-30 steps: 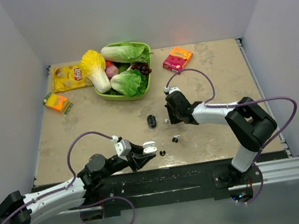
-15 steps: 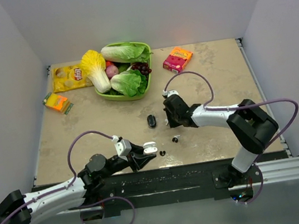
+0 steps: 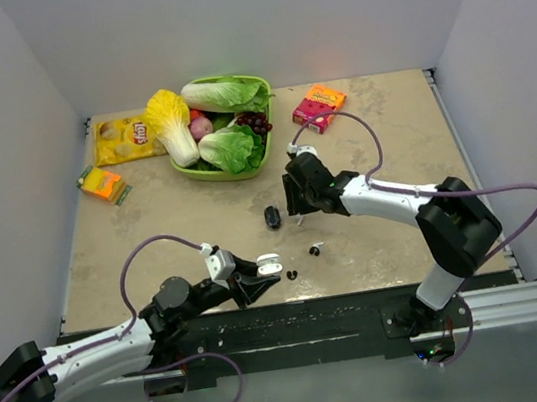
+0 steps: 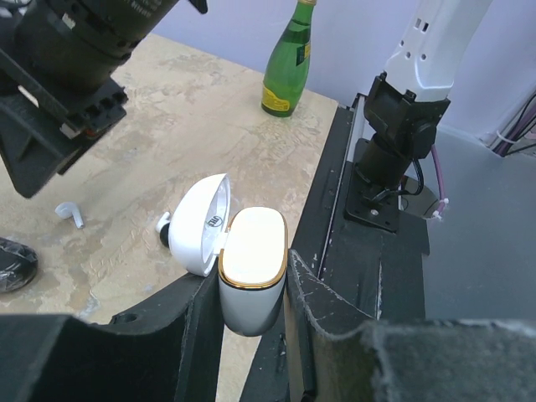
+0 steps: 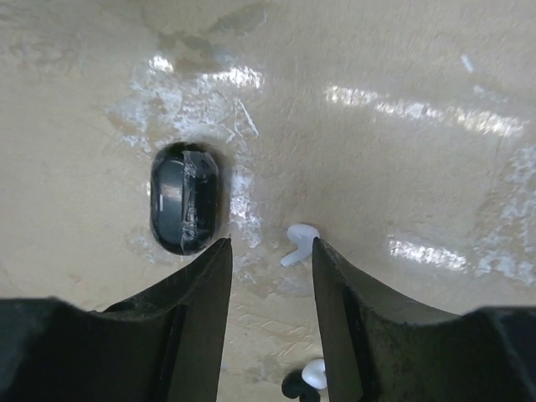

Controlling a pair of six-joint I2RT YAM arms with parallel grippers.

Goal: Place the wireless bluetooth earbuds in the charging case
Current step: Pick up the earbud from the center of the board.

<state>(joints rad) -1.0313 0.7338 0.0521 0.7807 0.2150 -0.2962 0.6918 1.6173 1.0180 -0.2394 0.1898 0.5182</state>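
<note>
— Since the earbud (image 5: 295,243) on the table (image 5: 402,126) beside the black oval thing (image 5: 184,209) looks tiny, light and slippery, you should pinch its round head softly.
— Your right gripper (image 5: 270,249) points down over it, jaws apart, holding nothing.
— Your left gripper (image 4: 251,306), raised near the table edge, squeezes the open charging case (image 4: 251,260).
</note>
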